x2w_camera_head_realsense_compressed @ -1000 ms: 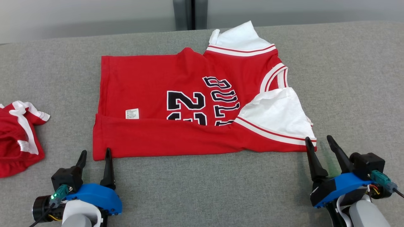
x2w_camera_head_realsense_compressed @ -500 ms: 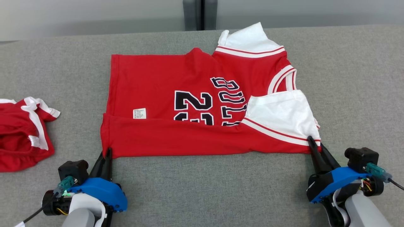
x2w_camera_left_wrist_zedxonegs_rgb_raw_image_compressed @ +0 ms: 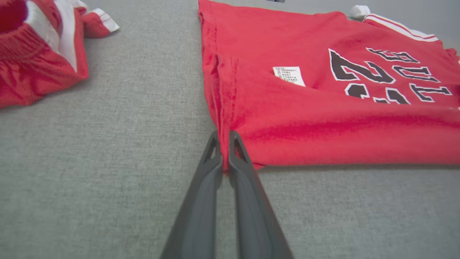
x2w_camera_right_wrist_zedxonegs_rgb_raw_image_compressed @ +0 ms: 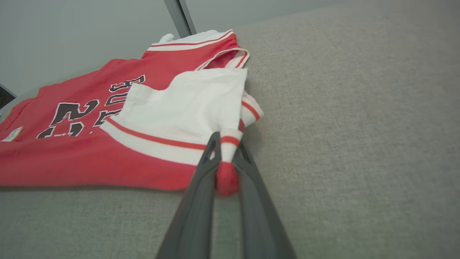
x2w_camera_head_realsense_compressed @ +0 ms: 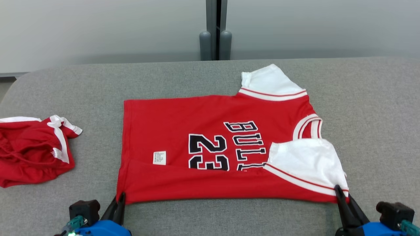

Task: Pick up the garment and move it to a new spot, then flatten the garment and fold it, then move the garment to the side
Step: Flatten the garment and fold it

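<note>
Clamping garment (x2w_camera_head_realsense_compressed: 197,131) near corners: left end effector (x2w_camera_head_realsense_compressed: 121,195), right end effector (x2w_camera_head_realsense_compressed: 337,188)

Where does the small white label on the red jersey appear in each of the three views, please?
Head view: label left of centre, lower half.
Left wrist view: label right of centre, upper third.
Right wrist view: label at the left edge, mid-height.
Shared landmark: the black number 23 beside it.

Red garment (x2w_camera_head_realsense_compressed: 183,131): soft matt knit cloth, sleeves white. Grey table cover (x2w_camera_head_realsense_compressed: 98,82): coarse woven fabric, matt. Dark left gripper (x2w_camera_left_wrist_zedxonegs_rgb_raw_image_compressed: 224,133): smooth plastic.
</note>
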